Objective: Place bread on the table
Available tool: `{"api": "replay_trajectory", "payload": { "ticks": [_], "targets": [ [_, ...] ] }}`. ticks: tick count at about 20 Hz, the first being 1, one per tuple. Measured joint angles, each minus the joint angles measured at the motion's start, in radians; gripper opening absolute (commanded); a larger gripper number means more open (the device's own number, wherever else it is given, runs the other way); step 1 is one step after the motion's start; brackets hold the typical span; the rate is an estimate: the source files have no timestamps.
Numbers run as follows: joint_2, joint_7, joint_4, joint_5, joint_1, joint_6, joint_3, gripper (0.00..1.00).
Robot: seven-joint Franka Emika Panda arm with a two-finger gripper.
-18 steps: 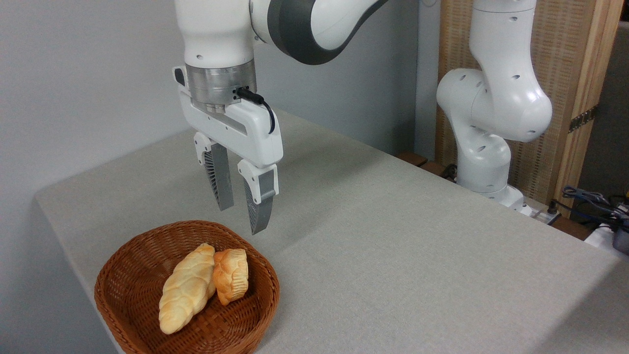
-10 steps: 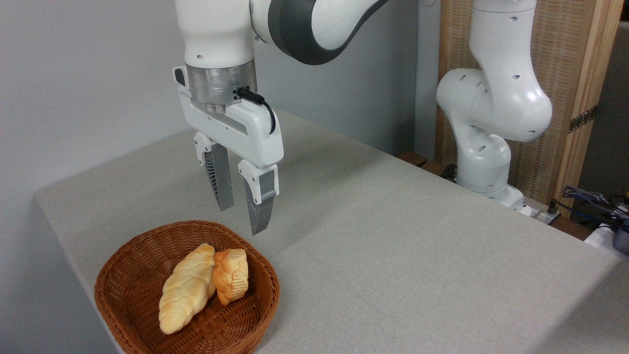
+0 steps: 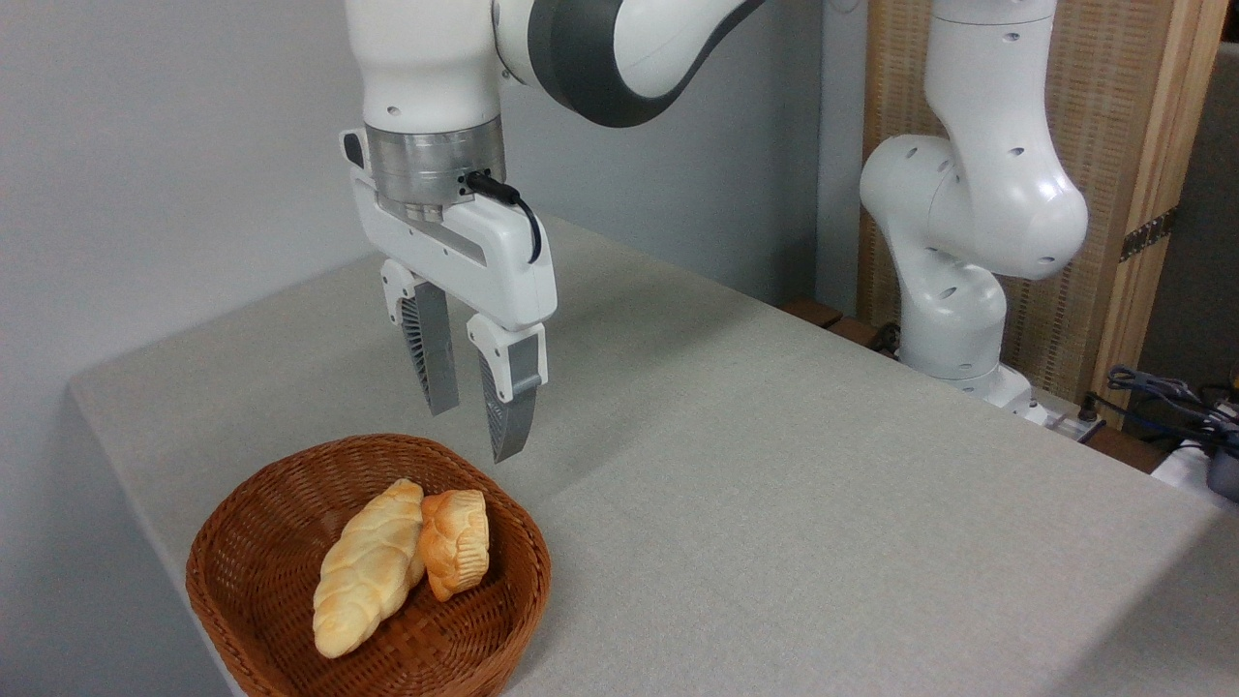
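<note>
Above basket (image 3: 242,581), gripper (image 3: 474,431) shifted barely since earlier frames; fingers (image 3: 508,411) parted, empty. Bread (image 3: 455,542) not yet grasped; table (image 3: 774,465) placement pending.

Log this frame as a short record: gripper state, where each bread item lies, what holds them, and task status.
gripper: two-finger gripper open, empty, hanging above the basket's far rim
target: small golden-orange pastry with crimped edge, lying in the basket, touching the loaf's right side
other item: long pale-yellow braided loaf, lying in the basket
container: brown wicker basket, near the table's front left corner
surface: grey-beige cloth-covered table
task status: pastry not yet grasped
</note>
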Motion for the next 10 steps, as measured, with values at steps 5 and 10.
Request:
{"api": "replay_trajectory", "payload": {
  "ticks": [5, 10],
  "targets": [
    [0.001, 0.009, 0.0, 0.0, 0.0, 0.022, 0.0, 1.0],
    [0.02, 0.085, -0.001, 0.0, 0.001, 0.066, 0.001, 1.0]
  ]
}}
